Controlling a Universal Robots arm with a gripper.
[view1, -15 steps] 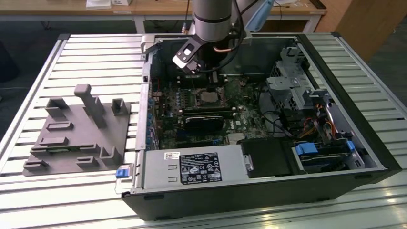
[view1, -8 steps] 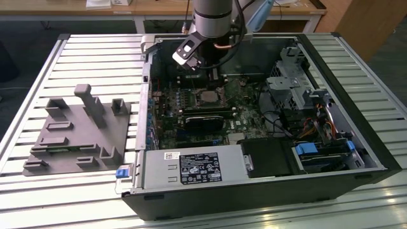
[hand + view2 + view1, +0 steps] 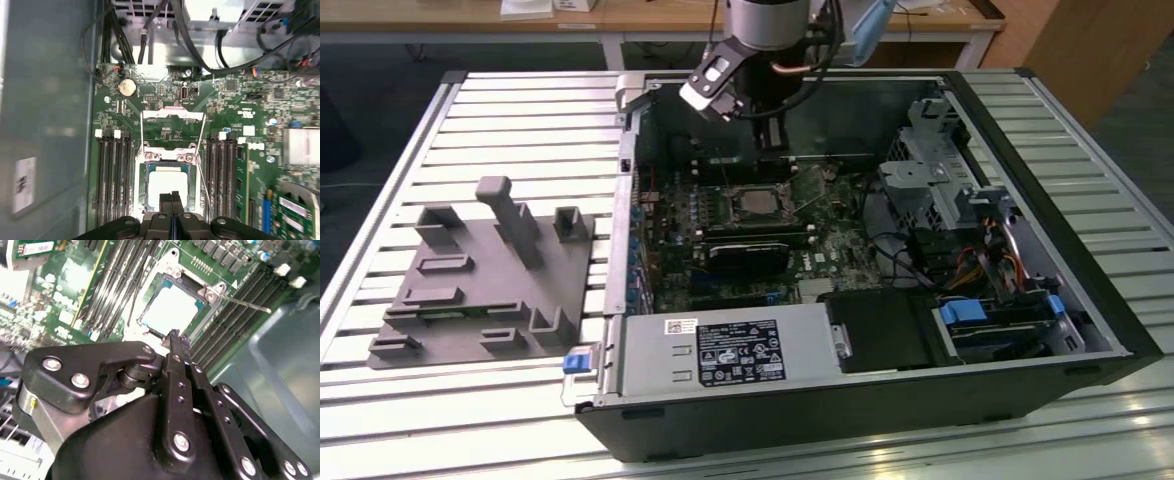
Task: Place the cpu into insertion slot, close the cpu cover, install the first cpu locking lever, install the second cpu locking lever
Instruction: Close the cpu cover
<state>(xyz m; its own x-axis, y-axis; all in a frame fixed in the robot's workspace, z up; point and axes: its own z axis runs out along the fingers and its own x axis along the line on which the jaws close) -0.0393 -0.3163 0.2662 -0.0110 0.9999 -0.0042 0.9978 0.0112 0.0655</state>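
The cpu is a pale silvery square lying in its slot on the green motherboard; it is also in the second wrist view. The cpu cover, a thin metal frame with an open window, stands raised at the socket's hinge side, with bare board showing through it. A thin metal locking lever sticks out beside the socket. My gripper hangs just above the cpu's near edge with its black fingers pressed together and nothing between them. In the exterior view the gripper reaches into the open computer case above the socket.
Memory slots flank the socket on both sides. A black graphics card lies just in front of the socket. Drive cages and cables fill the exterior view's right of the case. A grey fixture block sits on the slatted table outside.
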